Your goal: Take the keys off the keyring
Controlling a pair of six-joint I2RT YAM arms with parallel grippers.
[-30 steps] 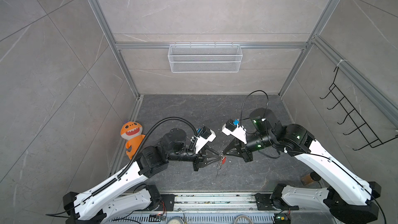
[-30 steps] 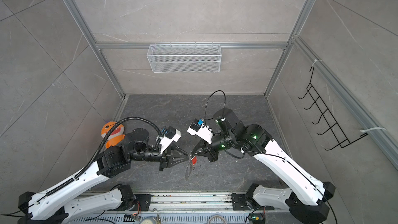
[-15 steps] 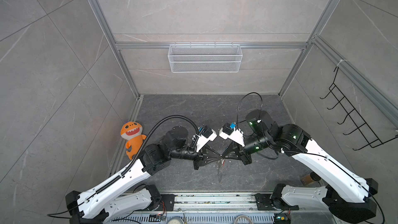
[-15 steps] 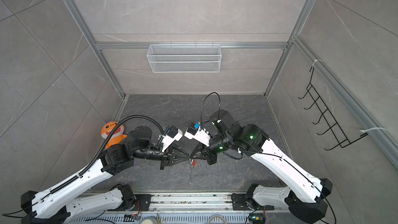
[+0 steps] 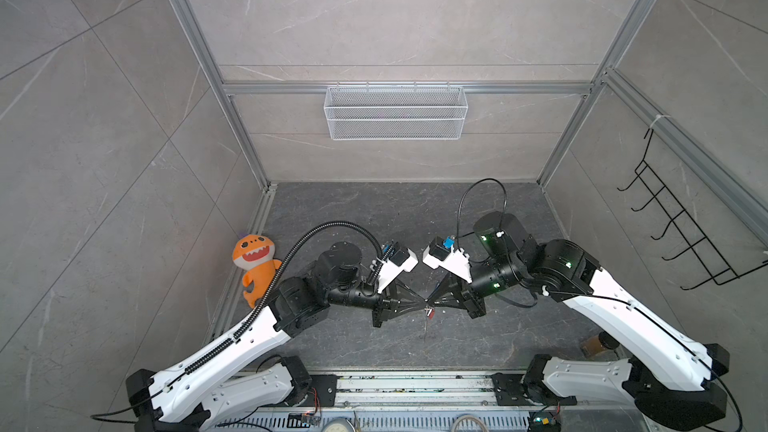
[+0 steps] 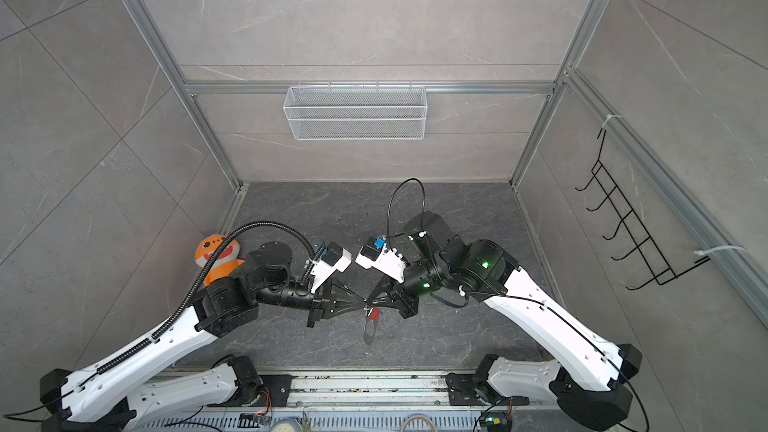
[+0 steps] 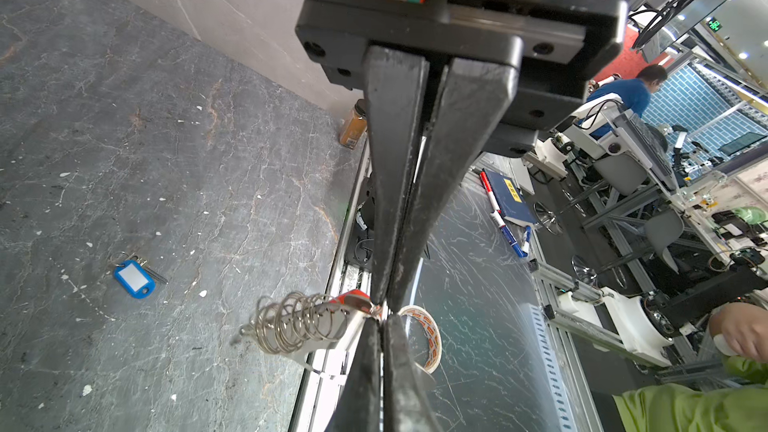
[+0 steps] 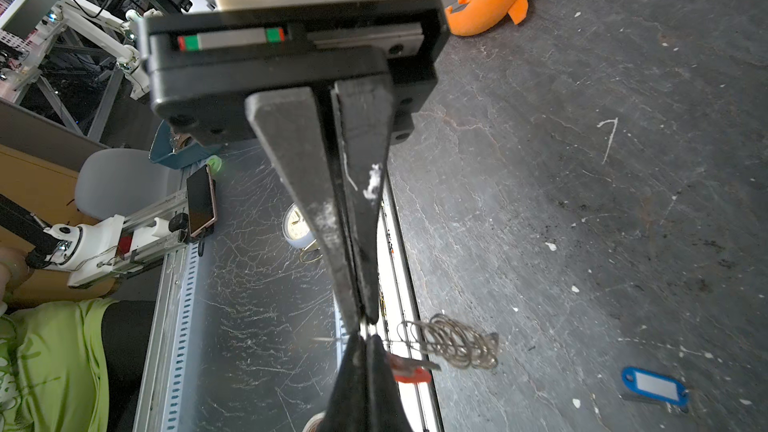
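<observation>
High above the front of the bench, the left fingers are pressing together, pinching the red-tagged key; tip to tip with them, the right fingers are pinching the keyring, its coil hanging clear; the blue-tagged key is lying apart on the bench; farther back, an orange plush toy is sitting by the left wall.

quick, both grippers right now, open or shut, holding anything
left gripper: shut on red key
right gripper: shut on keyring
</observation>
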